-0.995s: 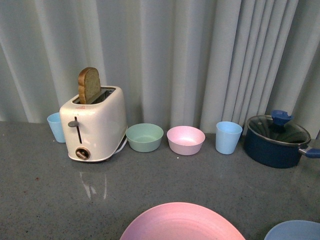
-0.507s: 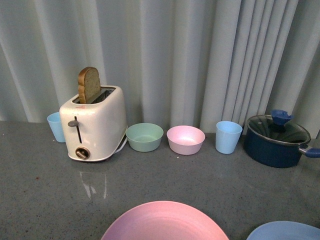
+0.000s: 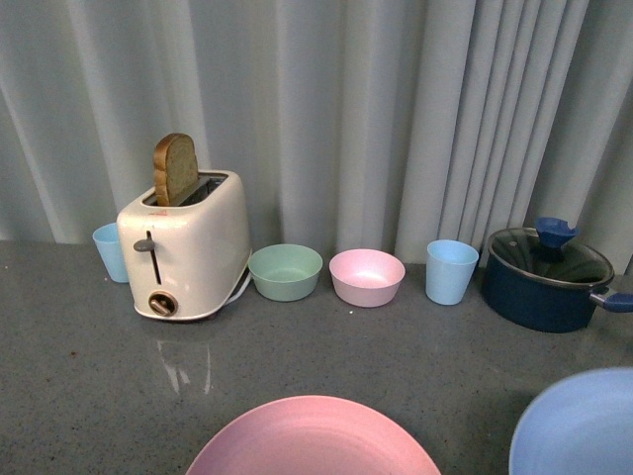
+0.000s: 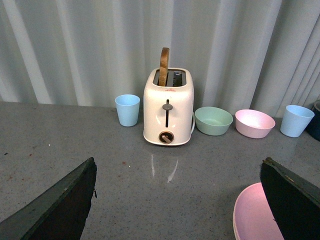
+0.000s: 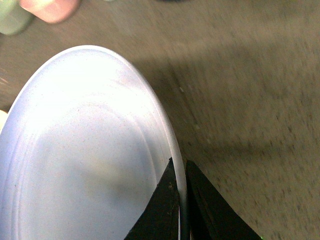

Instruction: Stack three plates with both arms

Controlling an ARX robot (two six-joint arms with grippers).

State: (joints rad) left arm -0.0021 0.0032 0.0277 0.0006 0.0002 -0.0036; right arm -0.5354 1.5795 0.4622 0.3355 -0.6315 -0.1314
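The pink plate (image 3: 312, 437) lies at the near edge of the grey counter in the front view, and its rim (image 4: 250, 215) shows beside one finger in the left wrist view. The light blue plate (image 3: 579, 426) is raised and tilted at the near right. My right gripper (image 5: 181, 172) is shut on its rim, one finger on each side, with the plate (image 5: 85, 150) filling that view. My left gripper (image 4: 177, 200) is open over bare counter, the pink plate just inside its far finger (image 4: 295, 200). The beige-cream plate is out of view.
Along the curtain stand a white toaster (image 3: 188, 242) with a bread slice, a blue cup (image 3: 109, 251), a green bowl (image 3: 286, 271), a pink bowl (image 3: 367, 276), another blue cup (image 3: 451, 271) and a dark blue lidded pot (image 3: 547, 278).
The light blue plate has risen and tilted up at the right. The pink plate has slid leftward across the near edge.
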